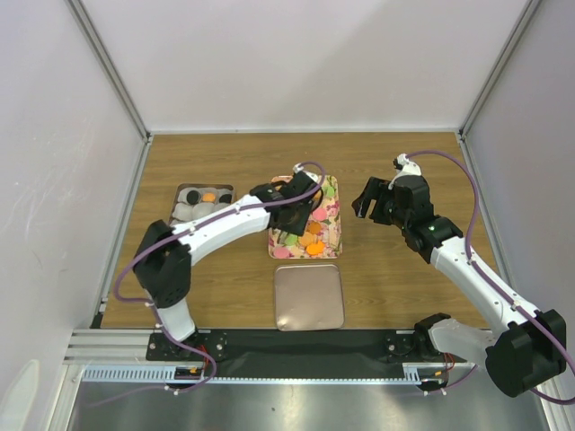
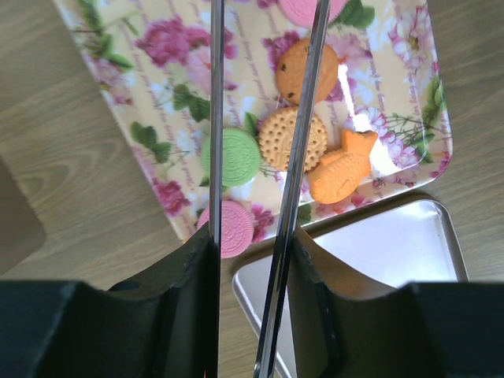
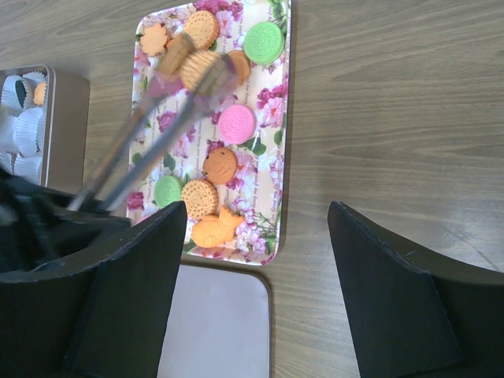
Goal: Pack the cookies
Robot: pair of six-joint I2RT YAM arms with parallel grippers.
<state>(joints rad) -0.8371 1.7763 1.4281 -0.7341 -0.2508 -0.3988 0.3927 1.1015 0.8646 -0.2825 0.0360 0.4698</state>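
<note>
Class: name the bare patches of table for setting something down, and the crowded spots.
Bare table: behind the floral tray to the back wall; right of the lid; left of the lid. Crowded: the tray, under the left gripper.

Wooden table [image 1: 404, 278]: floral tray [image 1: 333, 239], lid [image 1: 309, 297], tin [image 1: 173, 208]

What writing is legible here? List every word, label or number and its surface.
No text reads clearly.
On the floral-patterned rectangular tray: faint cursive script lines, too small to read.
On the green round cookie and pink round cookie: embossed stamps, too blurred to read.
On the thin metal tongs: nothing.
</note>
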